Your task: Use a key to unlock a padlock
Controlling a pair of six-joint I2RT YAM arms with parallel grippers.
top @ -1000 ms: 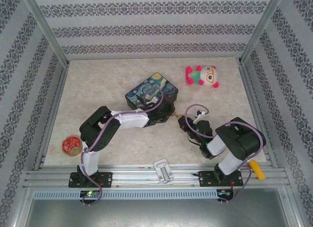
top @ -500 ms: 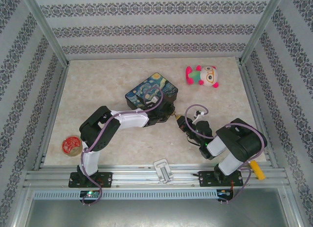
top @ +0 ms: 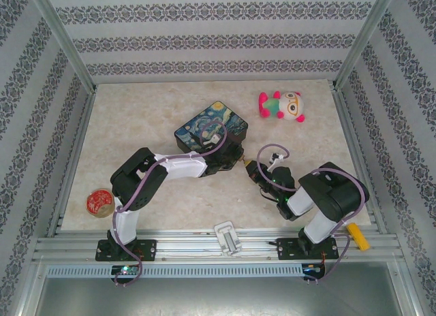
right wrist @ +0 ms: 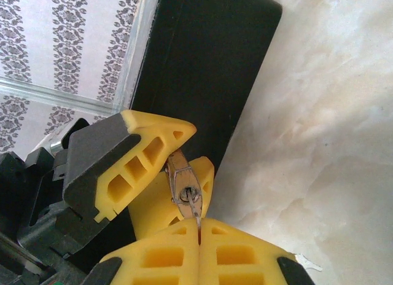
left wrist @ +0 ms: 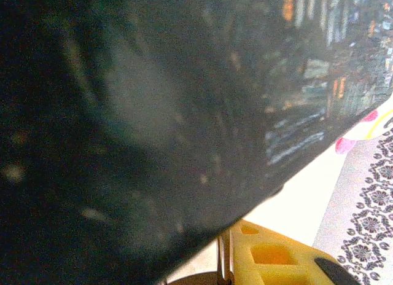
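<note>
The small brass padlock (right wrist: 183,183) is clamped between the yellow fingers (right wrist: 147,151) of my left gripper (right wrist: 181,168), keyhole facing the camera. My right gripper (right wrist: 199,225) is shut on the thin key (right wrist: 197,216), whose tip sits in the keyhole. From above, the left gripper (top: 237,159) and the right gripper (top: 251,168) meet tip to tip just in front of the painted tin (top: 212,125). In the left wrist view one yellow finger (left wrist: 270,257) shows at the bottom, with a thin metal edge beside it under the dark tin wall (left wrist: 184,113). The shackle is hidden.
A pink and white plush toy (top: 283,106) lies at the back right. A round red tin (top: 99,202) sits near the left rail. A white part (top: 227,238) and a yellow piece (top: 357,235) rest on the front rail. Patterned walls enclose the table (top: 136,118).
The right wrist has edged slightly left toward the padlock. The left arm, padlock and tin have stayed put.
</note>
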